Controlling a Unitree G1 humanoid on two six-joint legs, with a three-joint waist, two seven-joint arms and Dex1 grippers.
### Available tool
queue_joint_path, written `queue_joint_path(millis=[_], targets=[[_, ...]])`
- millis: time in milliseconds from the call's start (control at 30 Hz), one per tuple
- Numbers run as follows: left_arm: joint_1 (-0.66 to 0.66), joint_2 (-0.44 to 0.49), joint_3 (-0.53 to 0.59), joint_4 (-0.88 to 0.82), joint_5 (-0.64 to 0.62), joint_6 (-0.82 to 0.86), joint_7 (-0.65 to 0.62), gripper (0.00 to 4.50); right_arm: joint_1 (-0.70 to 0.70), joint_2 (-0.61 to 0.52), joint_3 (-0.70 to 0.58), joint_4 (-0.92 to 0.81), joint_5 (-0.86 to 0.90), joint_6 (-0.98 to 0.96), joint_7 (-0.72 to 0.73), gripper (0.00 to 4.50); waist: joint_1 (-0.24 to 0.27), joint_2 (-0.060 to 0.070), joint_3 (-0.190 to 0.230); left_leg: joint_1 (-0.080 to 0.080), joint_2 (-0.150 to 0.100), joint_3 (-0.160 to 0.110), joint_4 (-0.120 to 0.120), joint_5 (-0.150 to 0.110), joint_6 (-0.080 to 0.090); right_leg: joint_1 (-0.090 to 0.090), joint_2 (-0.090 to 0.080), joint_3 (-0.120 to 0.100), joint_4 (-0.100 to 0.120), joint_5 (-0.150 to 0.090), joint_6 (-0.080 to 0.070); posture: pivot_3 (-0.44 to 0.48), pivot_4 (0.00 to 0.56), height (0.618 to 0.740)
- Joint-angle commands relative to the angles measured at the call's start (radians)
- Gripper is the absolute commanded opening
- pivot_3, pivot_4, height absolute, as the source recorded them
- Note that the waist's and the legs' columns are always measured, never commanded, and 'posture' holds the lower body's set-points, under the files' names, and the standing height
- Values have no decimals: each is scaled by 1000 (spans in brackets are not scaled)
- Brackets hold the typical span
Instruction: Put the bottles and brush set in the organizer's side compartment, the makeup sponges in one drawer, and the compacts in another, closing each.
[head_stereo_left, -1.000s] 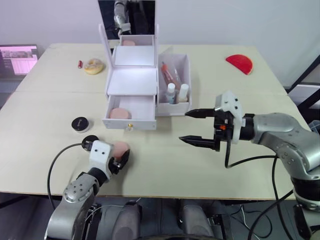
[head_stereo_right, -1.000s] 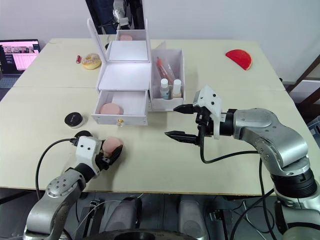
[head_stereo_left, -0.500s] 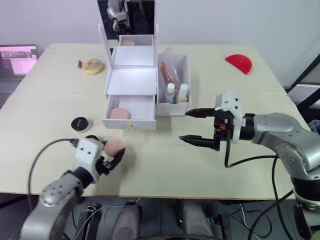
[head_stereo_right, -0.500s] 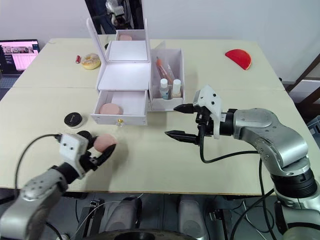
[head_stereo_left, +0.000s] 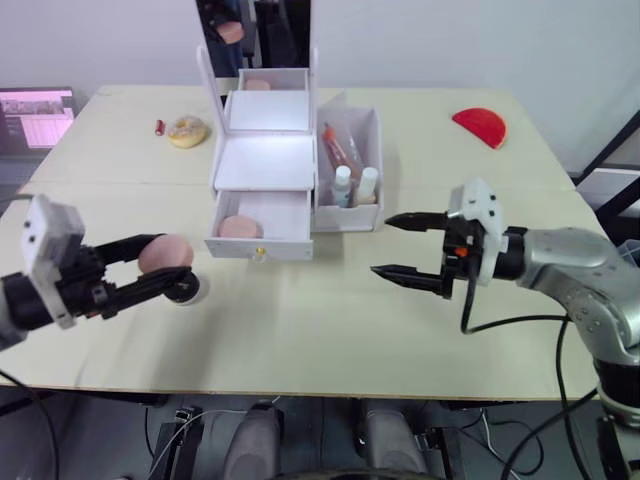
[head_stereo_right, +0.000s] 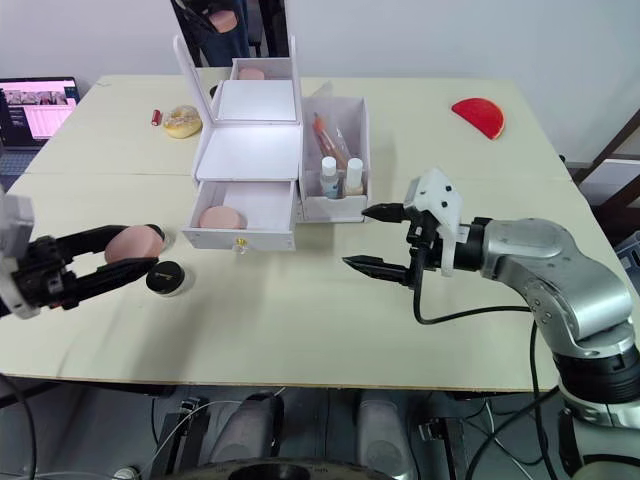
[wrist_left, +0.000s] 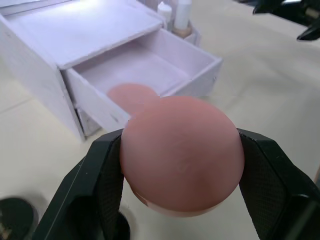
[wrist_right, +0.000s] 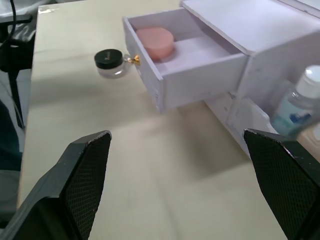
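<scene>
Pink and soft, the makeup sponge (head_stereo_left: 165, 253) sits clamped between the two black fingers of my left hand (head_stereo_left: 150, 268), held above the near-left part of the desk (head_stereo_left: 300, 330), well short of the organizer (head_stereo_left: 290, 170). My right hand (head_stereo_left: 405, 247) hangs released, fingers spread wide, near and to the right of the side compartment (head_stereo_left: 350, 165) where the bottles (head_stereo_left: 355, 187) already stand.

The lower drawer (head_stereo_left: 262, 225) is pulled open with one sponge (head_stereo_left: 240, 226) lying in its left half, so I judge this one belongs beside it.

What could go wrong: the sponge is squashy, and a grip on something that yields can let it roll out on the way over. The drawer's front wall is another hazard — come in too low and my fingers push the drawer shut or shove the light organizer back. Two black-lidded jars, one (head_stereo_left: 188, 288) just under my hand and another (wrist_right: 110, 63) nearby, could be knocked.

My left wrist view shows how the sponge bulges well past both fingers (wrist_left: 97, 175) — the head views give no sense of that. The head views, in turn, show the red piece (head_stereo_left: 478, 127) at the far right and a toy doughnut far left, still out on the desk.
</scene>
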Motion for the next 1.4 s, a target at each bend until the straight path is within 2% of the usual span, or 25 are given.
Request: queue_joint_path(millis=[33, 133, 267, 433, 700, 1267, 1333, 1400], targets=[[-202, -1, -144, 90, 16, -25, -10, 2684, -12, -20, -46, -26, 21, -20, 23, 4500, 4, 0, 0, 0, 0, 0, 0, 0, 0, 0, 0, 0, 1, 0, 0, 0, 150, 739], [-378, -44, -284, 195, 73, -34, -19, 2684, -25, -27, -39, -12, 12, -28, 38, 4500, 1, -1, 0, 2, 0, -1, 1, 0, 0, 2, 0, 0, 1, 0, 0, 0, 150, 739], [-554, -107, -457, 359, 217, -127, -83, 2684, -56, -22, -34, -17, 22, -9, 27, 4500, -4, -1, 0, 2, 0, 0, 1, 0, 0, 2, 1, 0, 1, 1, 0, 0, 150, 739], [-701, -194, -579, 538, 333, -222, -164, 2684, -85, 14, -51, -27, 51, -10, -2, 4500, -1, -1, 0, 1, 0, -1, 0, 0, 0, 1, 1, 0, 1, 1, 1, 0, 150, 739], [-780, -280, -633, 666, 408, -279, -255, 2684, -72, 75, -56, -5, 31, -89, -29, 4500, 0, -1, 0, 0, 0, -1, 0, 0, 0, 1, 1, 0, 1, 0, 2, 0, 150, 739], [-793, -331, -646, 651, 460, -276, -316, 2684, -91, 124, -19, -11, 19, -100, -81, 4500, -1, -1, 0, 0, 0, -1, 1, 0, 0, 1, 1, 0, 2, 2, 5, 0, 150, 739], [-797, -335, -640, 647, 456, -269, -314, 3719, -91, 126, -16, -11, 17, -100, -85, 4500, -1, -1, 0, 0, 0, -1, 1, 0, 0, 1, 1, 0, 2, 2, 5, 0, 150, 739], [-802, -337, -637, 644, 453, -266, -314, 4488, -89, 128, -12, -11, 14, -101, -89, 4500, -1, -1, 0, 0, 0, -1, 1, 0, 0, 1, 1, 0, 2, 2, 5, 0, 150, 739]])
